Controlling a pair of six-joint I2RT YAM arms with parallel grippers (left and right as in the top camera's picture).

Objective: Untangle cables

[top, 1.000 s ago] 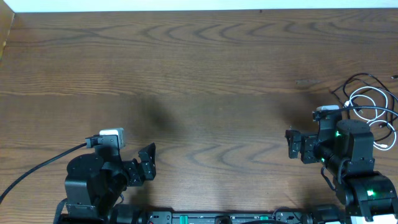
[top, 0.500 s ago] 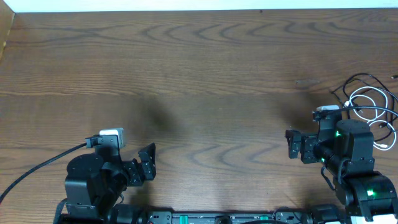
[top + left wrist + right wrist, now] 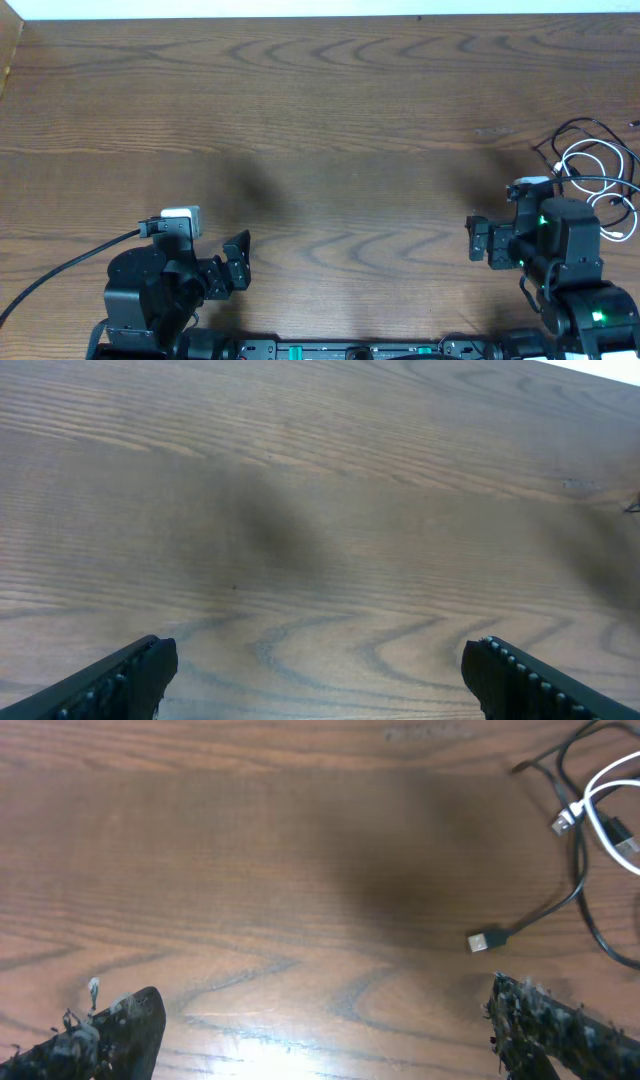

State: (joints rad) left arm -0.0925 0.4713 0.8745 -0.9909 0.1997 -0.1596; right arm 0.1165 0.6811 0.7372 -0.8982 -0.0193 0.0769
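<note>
Along the near edge of the table (image 3: pixel 320 110), the left gripper (image 3: pixel 243 262) is gaping wide and holding nothing, its fingers (image 3: pixel 120 682) hanging over the wood. To its right, well apart, the right gripper (image 3: pixel 474 240) is likewise standing fully spread and empty. Just beyond it, near the table's right edge, the cables (image 3: pixel 597 165) are lying in loose overlapping loops. The black cable (image 3: pixel 578 870) is trailing toward the right fingers (image 3: pixel 555 1025), its plug (image 3: pixel 487 941) resting on the wood short of them, while the white cable (image 3: pixel 592 798) is curling farther back.
</note>
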